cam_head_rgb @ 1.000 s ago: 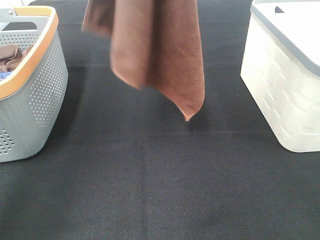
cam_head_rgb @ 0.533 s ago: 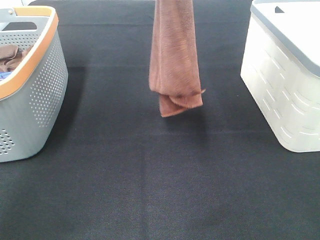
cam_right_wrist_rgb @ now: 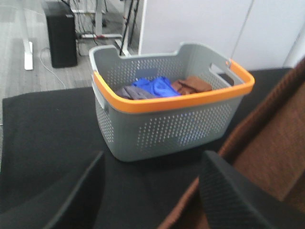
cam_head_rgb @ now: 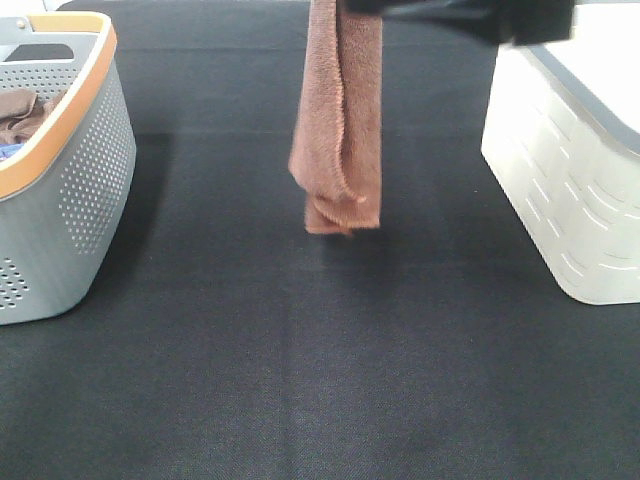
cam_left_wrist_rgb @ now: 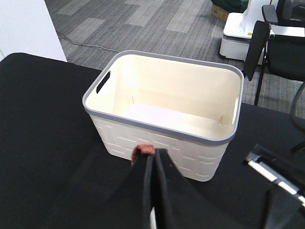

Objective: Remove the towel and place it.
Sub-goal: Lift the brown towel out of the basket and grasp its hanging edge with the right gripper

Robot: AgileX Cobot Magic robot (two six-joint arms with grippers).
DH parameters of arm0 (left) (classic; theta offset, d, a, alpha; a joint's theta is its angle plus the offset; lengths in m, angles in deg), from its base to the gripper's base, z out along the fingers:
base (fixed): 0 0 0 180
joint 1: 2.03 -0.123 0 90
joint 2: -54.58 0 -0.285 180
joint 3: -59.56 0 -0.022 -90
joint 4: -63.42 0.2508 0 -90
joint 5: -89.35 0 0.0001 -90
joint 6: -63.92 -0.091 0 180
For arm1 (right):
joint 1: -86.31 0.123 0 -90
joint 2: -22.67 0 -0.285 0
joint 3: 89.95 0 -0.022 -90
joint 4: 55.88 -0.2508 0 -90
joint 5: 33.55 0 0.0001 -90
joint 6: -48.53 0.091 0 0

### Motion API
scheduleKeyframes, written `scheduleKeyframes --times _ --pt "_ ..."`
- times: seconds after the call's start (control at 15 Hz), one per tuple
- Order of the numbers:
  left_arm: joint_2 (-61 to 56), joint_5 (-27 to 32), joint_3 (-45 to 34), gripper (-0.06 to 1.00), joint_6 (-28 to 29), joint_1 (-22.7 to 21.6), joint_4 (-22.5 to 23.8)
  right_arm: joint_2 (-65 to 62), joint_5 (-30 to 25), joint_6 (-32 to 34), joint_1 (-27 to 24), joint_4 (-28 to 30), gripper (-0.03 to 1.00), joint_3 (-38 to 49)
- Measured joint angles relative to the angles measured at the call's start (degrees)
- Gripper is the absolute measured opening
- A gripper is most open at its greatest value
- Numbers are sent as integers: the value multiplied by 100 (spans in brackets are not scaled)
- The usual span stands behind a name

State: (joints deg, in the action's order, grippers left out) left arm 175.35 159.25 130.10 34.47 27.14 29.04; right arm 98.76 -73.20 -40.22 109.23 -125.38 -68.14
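The left gripper (cam_left_wrist_rgb: pixel 153 157) is clenched on a corner of the reddish-brown towel (cam_head_rgb: pixel 340 120), so the cloth hangs bunched above the black table (cam_head_rgb: pixel 300 380), between the grey basket (cam_head_rgb: pixel 80 190) and the white basket (cam_head_rgb: pixel 560 200). The right gripper (cam_right_wrist_rgb: pixel 152 191) is closing beside it on a second edge.

My left pincer (cam_left_wrist_rgb: pixel 151 155) is clamped tight on a bit of towel (cam_head_rgb: pixel 340 120), which hangs from it. My right pincer (cam_right_wrist_rgb: pixel 152 191) is closing its jaws on the towel. My right arm (cam_head_rgb: pixel 470 15) is a dark blur at the high view's top edge.
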Motion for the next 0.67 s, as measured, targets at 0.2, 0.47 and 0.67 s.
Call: scheduleKeyframes --times 0.2,0.47,0.67 --pt "0 0 0 0 52 0 -23 304 229 934 23 355 56 0" --pt "0 -229 0 0 52 0 -63 710 -23 1324 23 602 56 0" --pt "0 -367 0 0 57 0 -183 837 309 1593 23 1478 56 0"
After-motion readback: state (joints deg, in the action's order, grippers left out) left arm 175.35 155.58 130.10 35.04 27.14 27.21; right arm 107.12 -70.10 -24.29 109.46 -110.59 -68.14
